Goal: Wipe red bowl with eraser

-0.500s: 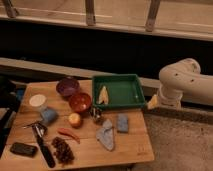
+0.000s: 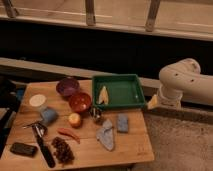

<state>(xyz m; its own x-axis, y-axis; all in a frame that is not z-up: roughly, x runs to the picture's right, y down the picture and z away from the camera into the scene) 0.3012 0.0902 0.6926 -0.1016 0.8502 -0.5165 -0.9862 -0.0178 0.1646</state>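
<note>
The red bowl sits on the wooden table, just in front of a dark purple bowl and left of a green tray. The eraser, a flat black block, lies at the table's front left corner, far from the bowl. My gripper is in view. It shows with a white arm segment at the right, beyond the table's right edge.
On the table are a white disc, a blue cup, an orange fruit, a red chili, a dark berry cluster, a black-handled utensil, a blue sponge, a grey cloth and a small dark object. A yellow item lies in the tray.
</note>
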